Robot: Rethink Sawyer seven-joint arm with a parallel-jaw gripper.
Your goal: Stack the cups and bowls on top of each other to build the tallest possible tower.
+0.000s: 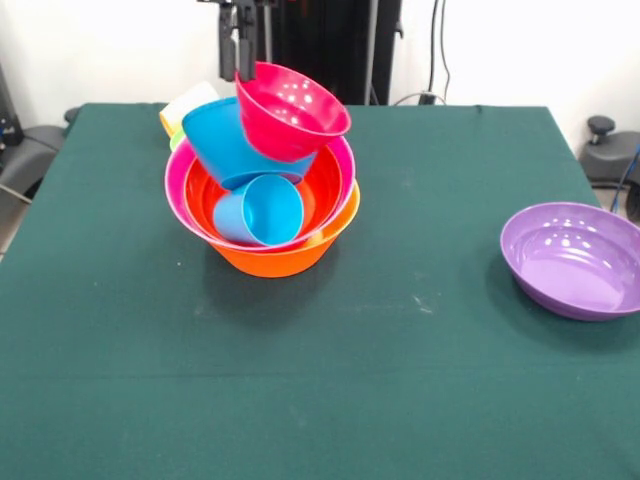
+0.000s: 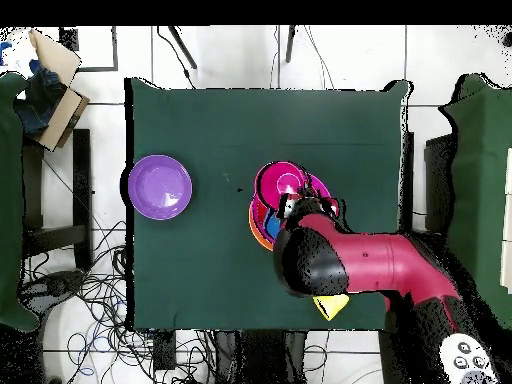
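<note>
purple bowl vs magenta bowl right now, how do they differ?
The purple bowl sits alone on the table, well apart from the pile; the magenta bowl is perched at the top of the tower.
The purple bowl rests flat, opening up; the magenta bowl is tilted, opening toward the camera.
The purple bowl looks wider and shallower.
The gripper is at the magenta bowl's rim, nowhere near the purple one.
Both are glossy and round.

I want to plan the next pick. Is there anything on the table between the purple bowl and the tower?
Nothing visible. The purple bowl sits alone, and only bare green cloth lies between it and the tower. The gripper is above the tower, at the magenta bowl.
</note>
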